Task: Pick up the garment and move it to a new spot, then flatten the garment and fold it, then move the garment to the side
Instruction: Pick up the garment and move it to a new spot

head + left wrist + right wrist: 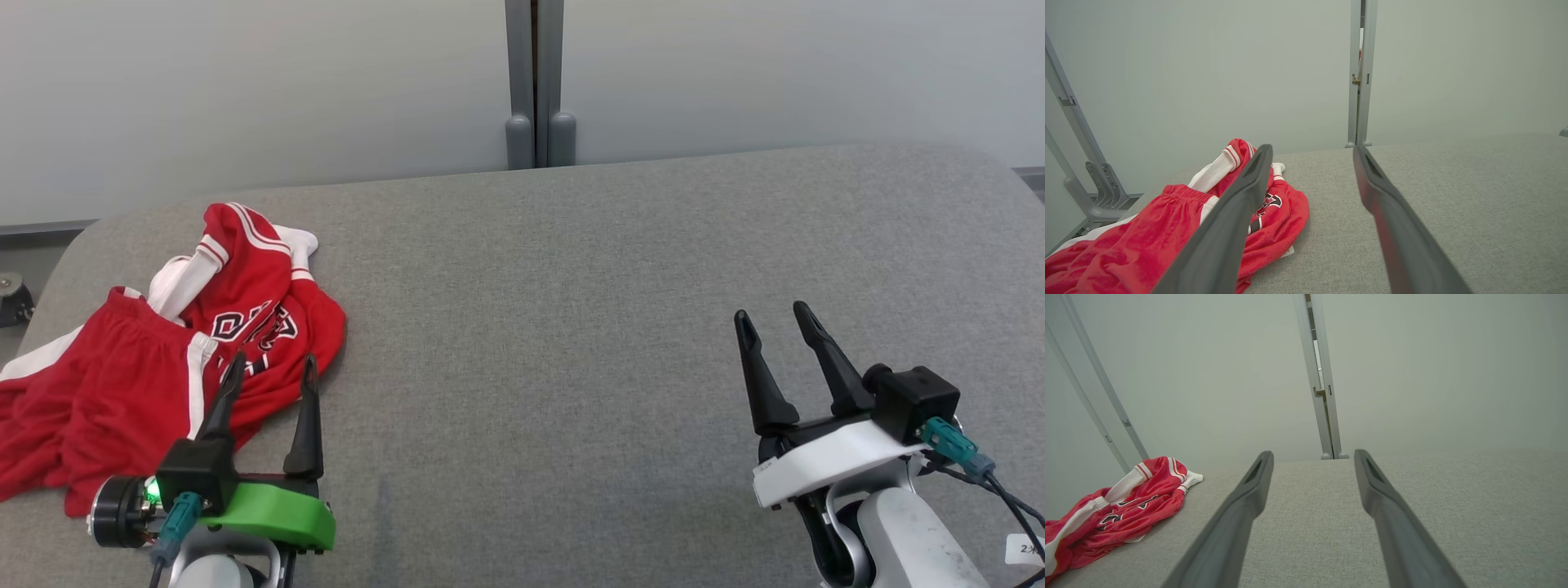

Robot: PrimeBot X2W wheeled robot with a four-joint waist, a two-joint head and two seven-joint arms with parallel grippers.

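**Fig. Head view w/ both wrist views.** A red-and-white garment (pixel 147 359) lies crumpled at the far left of the grey padded table (pixel 571 327). Its outer part reaches the table's left edge, and dark lettering shows on a fold near its middle.

The left gripper (pixel 273 359), green-bodied, is at lower left w/ jaws wide apart. Its fingertips overlap the garment's near-right edge in this view, but whether they touch it can't be told. The right gripper (pixel 771 312), white-bodied, is at lower right w/ jaws also wide apart, over bare table and well apart from the garment.

- **Left wrist view:** the garment is partly hidden behind the left finger, w/ grey table btwn the two fingers.
- **Right wrist view:** the garment is far off to the left, w/ both fingers over bare table.
- **Bkgd:** pale wall panels w/ a grey post (pixel 535 82) at the table's far edge.
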